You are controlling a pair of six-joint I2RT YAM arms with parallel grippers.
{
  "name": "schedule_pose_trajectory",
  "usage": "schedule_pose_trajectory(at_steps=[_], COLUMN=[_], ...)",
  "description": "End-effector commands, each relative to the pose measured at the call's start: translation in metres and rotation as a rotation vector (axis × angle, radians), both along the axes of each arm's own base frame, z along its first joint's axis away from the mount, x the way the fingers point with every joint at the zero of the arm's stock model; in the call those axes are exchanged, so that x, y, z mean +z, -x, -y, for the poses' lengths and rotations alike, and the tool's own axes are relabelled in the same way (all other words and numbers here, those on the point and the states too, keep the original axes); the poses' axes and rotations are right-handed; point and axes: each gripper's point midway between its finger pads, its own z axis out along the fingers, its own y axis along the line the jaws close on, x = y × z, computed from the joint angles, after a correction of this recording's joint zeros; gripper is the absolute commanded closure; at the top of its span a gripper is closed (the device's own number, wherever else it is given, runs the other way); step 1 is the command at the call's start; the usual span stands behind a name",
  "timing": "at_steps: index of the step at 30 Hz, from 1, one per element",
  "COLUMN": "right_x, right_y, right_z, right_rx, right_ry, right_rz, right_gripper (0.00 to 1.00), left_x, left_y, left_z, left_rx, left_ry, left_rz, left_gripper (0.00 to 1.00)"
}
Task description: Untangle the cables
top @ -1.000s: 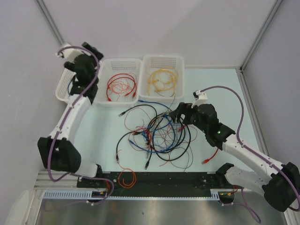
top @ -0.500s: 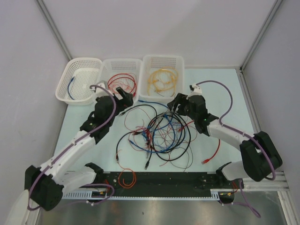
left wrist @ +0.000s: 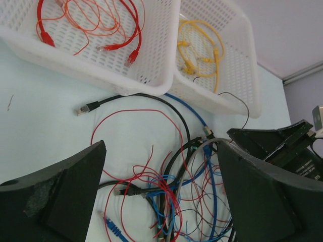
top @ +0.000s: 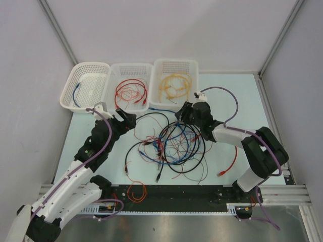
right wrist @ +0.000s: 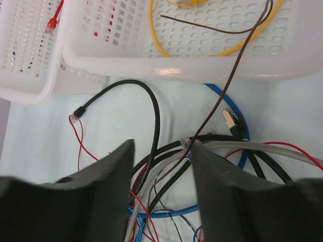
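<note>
The cables [top: 174, 146] lie knotted in the middle of the table: black, blue, thin red and a grey strand. My left gripper [top: 127, 121] hangs at the tangle's upper left. In the left wrist view it [left wrist: 161, 186] is wide open over red, blue and black strands [left wrist: 166, 194] and touches none. My right gripper [top: 184, 113] is at the tangle's far edge. In the right wrist view its jaws [right wrist: 162, 146] stand partly apart, with black, grey [right wrist: 166, 161] and thin brown strands running between them, none pinched.
Three white baskets stand at the back: the left one [top: 68, 103] holds a blue cable, the middle [top: 130, 65] red ones, the right [top: 174, 61] yellow ones. An orange coil [top: 136, 191] lies by the front rail, a red cable [top: 230, 162] at right.
My left arm swung from the left basket down to the tangle's upper left. My right gripper moved to the tangle's far edge and its jaws narrowed around strands.
</note>
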Motion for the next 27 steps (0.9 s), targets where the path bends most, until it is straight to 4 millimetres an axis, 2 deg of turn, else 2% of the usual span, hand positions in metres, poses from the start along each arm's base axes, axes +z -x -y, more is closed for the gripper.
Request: schedule_pose_trajectory(at_steps=[1, 2, 5, 7, 8, 11, 15, 16, 18, 19, 21, 23, 24, 26, 27], right_x=[0.022, 0.024, 0.028, 0.031, 0.031, 0.041, 0.091, 0.119, 0.149, 0.178, 0.202, 0.232, 0.245, 0.267, 0.276], right_y=[-0.022, -0.023, -0.029, -0.032, -0.03, -0.026, -0.007, 0.001, 0.016, 0.026, 0.046, 0.065, 0.077, 0.095, 0.106], right_z=[-0.01, -0.01, -0.007, -0.006, -0.006, -0.007, -0.014, -0.011, -0.015, -0.01, -0.015, -0.006, -0.008, 0.003, 0.001], right_rx=[-0.025, -0.026, -0.056, -0.064, -0.059, -0.051, -0.011, -0.017, 0.006, 0.007, 0.041, 0.043, 0.058, 0.059, 0.079], right_ry=[-0.041, -0.036, -0.021, -0.02, -0.015, -0.018, -0.033, -0.057, -0.073, -0.092, -0.097, -0.101, -0.117, -0.135, -0.149], right_rz=[0.073, 0.085, 0.11, 0.117, 0.117, 0.131, 0.233, 0.287, 0.337, 0.395, 0.433, 0.494, 0.515, 0.553, 0.565], right_gripper=[0.54, 0.57, 0.79, 0.84, 0.9, 1.0, 1.0, 1.0, 1.0, 1.0, 1.0, 1.0, 1.0, 1.0, 1.0], left_x=[-0.019, -0.02, -0.026, -0.027, -0.026, -0.025, -0.027, -0.029, -0.033, -0.034, -0.037, -0.037, -0.038, -0.036, -0.036], left_y=[0.01, 0.011, 0.013, 0.013, 0.012, 0.013, 0.015, 0.016, 0.018, 0.02, 0.022, 0.025, 0.026, 0.027, 0.028], left_z=[-0.003, -0.004, -0.006, -0.007, -0.006, -0.006, -0.007, -0.007, -0.008, -0.008, -0.009, -0.01, -0.011, -0.012, -0.012], left_rx=[-0.006, -0.003, 0.003, 0.005, 0.005, 0.004, 0.005, 0.004, 0.003, 0.004, 0.008, 0.01, 0.012, 0.01, 0.01], left_ry=[-0.026, -0.028, -0.034, -0.034, -0.031, -0.03, -0.025, -0.026, -0.024, -0.021, -0.012, 0.001, 0.001, 0.006, 0.005], left_rz=[-0.05, -0.052, -0.059, -0.06, -0.058, -0.06, -0.066, -0.071, -0.08, -0.083, -0.089, -0.085, -0.088, -0.081, -0.083], left_gripper=[0.04, 0.04, 0.04, 0.04, 0.04, 0.04, 0.04, 0.04, 0.04, 0.04, 0.04, 0.04, 0.04, 0.04, 0.04])
